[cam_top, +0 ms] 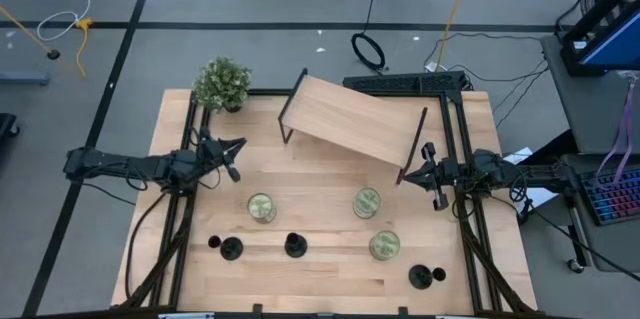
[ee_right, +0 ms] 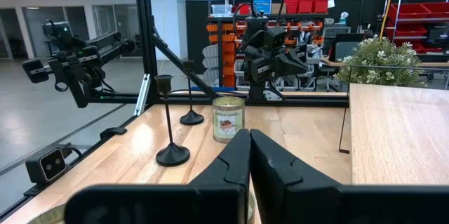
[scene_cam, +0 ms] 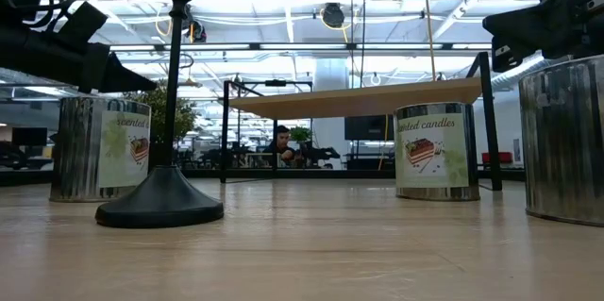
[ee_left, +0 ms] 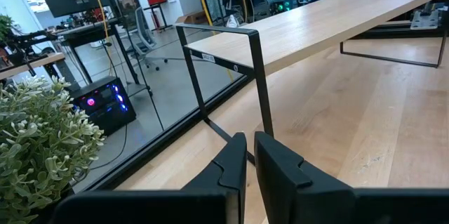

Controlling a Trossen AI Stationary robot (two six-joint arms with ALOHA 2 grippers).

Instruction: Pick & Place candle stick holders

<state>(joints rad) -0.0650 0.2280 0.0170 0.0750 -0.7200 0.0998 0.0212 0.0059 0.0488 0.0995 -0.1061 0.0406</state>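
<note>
So from up top, my left gripper (cam_top: 233, 158) is parked near the table's left edge just below the potted plant (cam_top: 222, 83), fingers pressed together and holding nothing, and my right gripper (cam_top: 428, 172) sits over by the right edge next to the leg of the raised wooden shelf (cam_top: 355, 116), fingers shut and empty too. The three candle stick holders (cam_top: 294, 246) are all down along the near strip of the wooden table (cam_top: 330, 274): one at the left (cam_top: 229, 248), one just right of it, and a third (cam_top: 424, 277) well apart near the right corner. Three candle jars (cam_top: 261, 206) sit between my arms, the third (cam_top: 384, 245) close to the holder row. At table height, one holder (scene_cam: 162, 199) stands upright right up front, round base flat on the wood, thin stem going up, with a scented candles tin (scene_cam: 99, 147) behind it and another tin (scene_cam: 436, 151) farther right under the shelf (scene_cam: 359, 98). My left wrist cam shows my fingers (ee_left: 228, 175) almost touching, pointed at the shelf's black leg (ee_left: 259, 83), plant leaves (ee_left: 35, 140) off to the side. My right wrist cam shows my fingers (ee_right: 235, 161) closed as well, two holders (ee_right: 170, 122) upright ahead, a candle jar (ee_right: 227, 119) beside them, and my other arm (ee_right: 270, 55) across the table.
</note>
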